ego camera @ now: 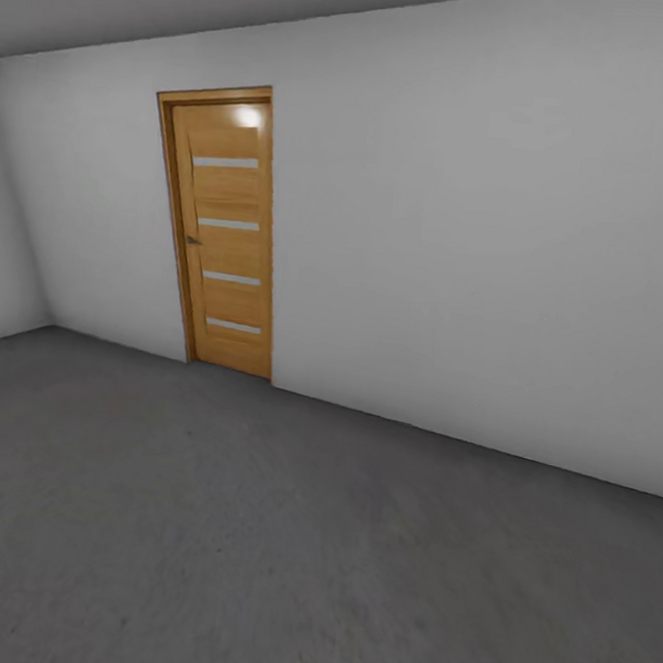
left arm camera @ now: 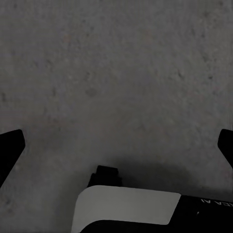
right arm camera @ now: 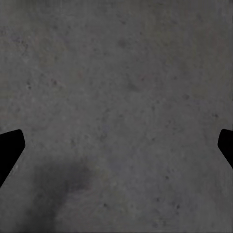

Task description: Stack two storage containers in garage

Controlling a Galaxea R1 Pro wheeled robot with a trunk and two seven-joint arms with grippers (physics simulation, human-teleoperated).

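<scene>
downward both arms point, the left gripper (left arm camera: 116, 145) and right gripper (right arm camera: 116, 145) spread wide and empty above the floor (ego camera: 255, 545). ahead, white walls (ego camera: 458, 242) and a wooden door (ego camera: 225, 233).

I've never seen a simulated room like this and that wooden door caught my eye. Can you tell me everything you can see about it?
The door is a tall, narrow slab of warm, honey-coloured wood with visible grain, set in a slightly darker wooden frame. Four thin, pale horizontal strips, perhaps frosted glass, run across it one above another. A small dark handle sits on its left edge about halfway up. It is shut, standing upright in the plain white wall, its foot meeting the dark grey floor. A bright glint of light shows near its top.
</scene>
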